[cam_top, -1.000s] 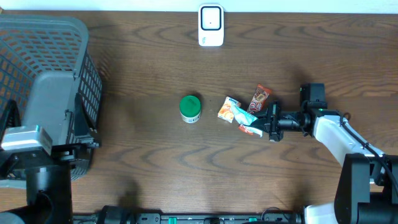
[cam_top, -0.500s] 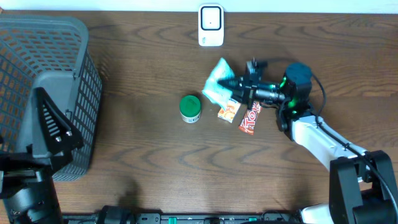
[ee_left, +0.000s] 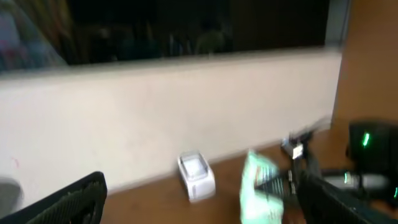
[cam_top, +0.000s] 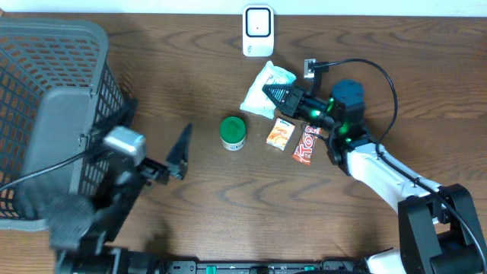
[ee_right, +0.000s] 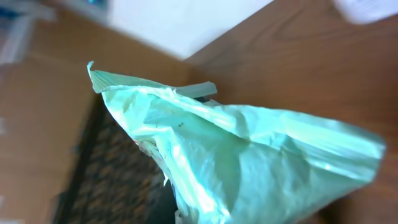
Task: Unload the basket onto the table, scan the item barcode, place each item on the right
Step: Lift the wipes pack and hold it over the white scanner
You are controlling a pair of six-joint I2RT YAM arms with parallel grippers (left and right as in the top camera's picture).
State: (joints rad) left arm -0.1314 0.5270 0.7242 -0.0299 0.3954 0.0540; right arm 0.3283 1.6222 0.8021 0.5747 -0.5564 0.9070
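Just below the white scanner [cam_top: 258,30], at the top middle of the overhead frame, I have the pale green packet [cam_top: 264,85] pinched by its lower right corner, my right fingers [cam_top: 283,97] clamped narrow on the crinkled film. In my right wrist view the packet fills the frame and seems to hang clear of the table [cam_top: 190,68], but I can find no barcode on the side that shows. The step in hand, as I judge it, is presenting the code to the scanner's window. To do that well I would roll my wrist until the printed face looks straight at the window, bring it near without touching, and hold steady. The film is limp and may fold over the code, so a firm pinch and a slow turn matter more than speed. Below the packet, the orange packet [cam_top: 280,135], the red packet [cam_top: 306,144] and the green-lidded tub [cam_top: 233,132] lie on the table, and I should sweep above them. My left fingers [cam_top: 181,150] stand wide and hold nothing, at the lower left beside the basket [cam_top: 46,46], well apart from the work.
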